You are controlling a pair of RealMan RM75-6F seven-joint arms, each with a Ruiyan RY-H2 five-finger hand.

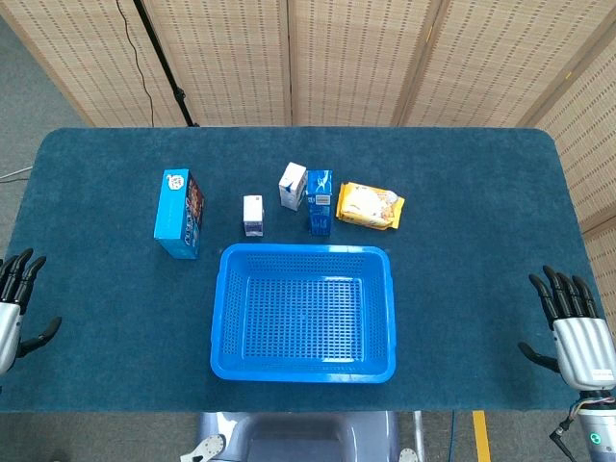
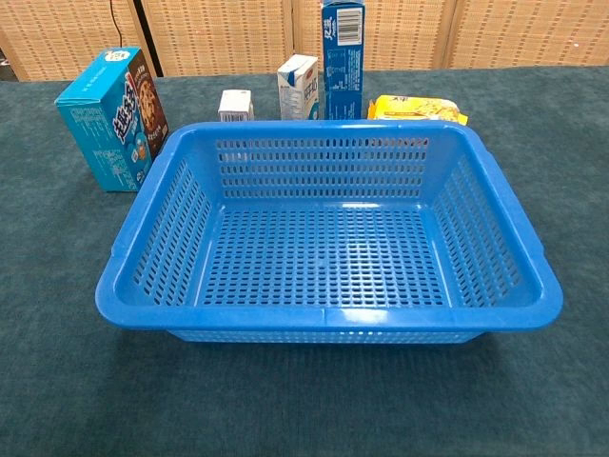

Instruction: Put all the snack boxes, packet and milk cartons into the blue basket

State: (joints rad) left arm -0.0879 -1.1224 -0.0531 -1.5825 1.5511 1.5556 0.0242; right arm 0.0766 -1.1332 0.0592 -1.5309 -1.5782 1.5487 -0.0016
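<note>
- The blue basket (image 1: pixel 303 313) sits near the front middle of the table (image 1: pixel 96 289) and holds nothing; the chest view shows its mesh floor bare.
- All five items stand or lie on the cloth behind the basket's far rim, none touching it as far as I can tell.
- The big snack box (image 1: pixel 179 213), light blue, stands off the basket's far-left corner, apart from the rest.
- The small carton (image 1: pixel 253 215) stands just behind the far rim, left of centre.
- The white milk carton (image 1: pixel 293 185) stands further back, just beside the tall blue box (image 1: pixel 320 202), which is upright; whether the two touch I cannot tell.
- The yellow packet (image 1: pixel 370 205) lies flat, just right of the tall blue box.
- The left hand (image 1: pixel 14 308) hovers above the table's left edge, fingers spread, holding nothing.
- The right hand (image 1: pixel 576 332) hovers above the right edge, fingers also spread and empty.
- Neither hand shows in the chest view.
- By my reading the task has not begun: nothing is in the basket, and all five items are left to move.
</note>
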